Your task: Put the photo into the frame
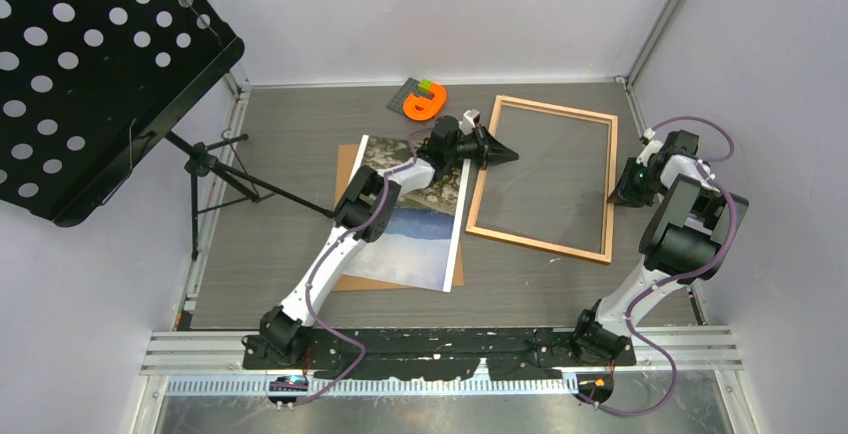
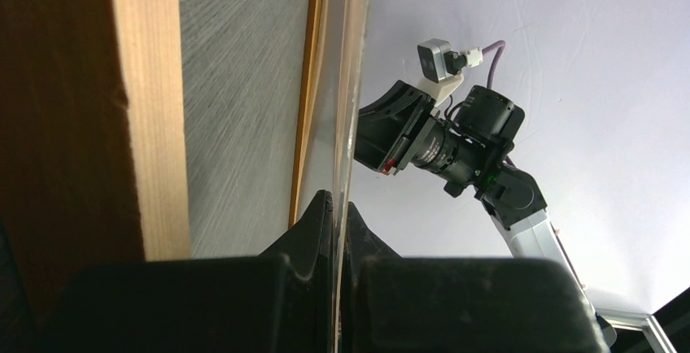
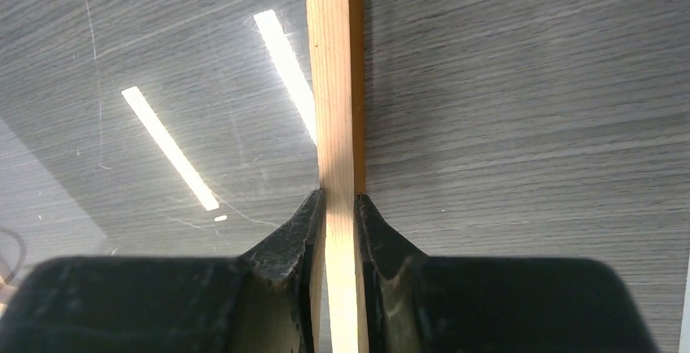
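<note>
right gripper point(image 3: 340, 204): black fingers fill the bottom of its wrist view, pressed onto both faces of the right rail of the frame point(image 3: 335, 84). ceiling-light reflections beside the rail suggest a clear pane sits in the frame.

left gripper point(image 2: 339, 204): jaws pinched nearly together on a thin pale edge at the frame's left side. cannot tell whether it is wood, pane, or both.

progress: early, as i judge it. photo point(image 1: 425, 239) lies picture-up on the brown backing board point(image 1: 347, 166), just left of the frame and not in it. frame point(image 1: 538, 245) looks empty apart from the pane. insertion of the photo is not yet done, and probably the board after it.

pose: left arm stretched forward over the photo, wrist turned right, claw near the middle of the left rail. right arm folded with elbow high, claw reaching left to about mid-length of the right rail.
</note>
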Available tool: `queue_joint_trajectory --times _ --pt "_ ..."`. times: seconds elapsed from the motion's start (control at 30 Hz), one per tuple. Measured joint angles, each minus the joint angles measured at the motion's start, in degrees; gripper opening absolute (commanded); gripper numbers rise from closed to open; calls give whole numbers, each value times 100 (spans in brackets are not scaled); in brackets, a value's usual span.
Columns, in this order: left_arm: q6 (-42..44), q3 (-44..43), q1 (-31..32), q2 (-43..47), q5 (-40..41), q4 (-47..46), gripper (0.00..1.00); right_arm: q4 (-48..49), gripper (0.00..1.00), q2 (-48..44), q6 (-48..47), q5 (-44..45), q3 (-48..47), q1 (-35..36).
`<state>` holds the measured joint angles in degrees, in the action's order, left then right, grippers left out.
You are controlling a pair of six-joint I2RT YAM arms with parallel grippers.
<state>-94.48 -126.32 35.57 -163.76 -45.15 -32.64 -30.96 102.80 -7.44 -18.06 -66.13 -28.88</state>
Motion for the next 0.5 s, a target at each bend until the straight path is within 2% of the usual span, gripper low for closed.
queue_joint_trajectory --times 0.5 --pt "-17 0 11 0 -52 -7 0 -26 6 17 -2 0 -22 -2"
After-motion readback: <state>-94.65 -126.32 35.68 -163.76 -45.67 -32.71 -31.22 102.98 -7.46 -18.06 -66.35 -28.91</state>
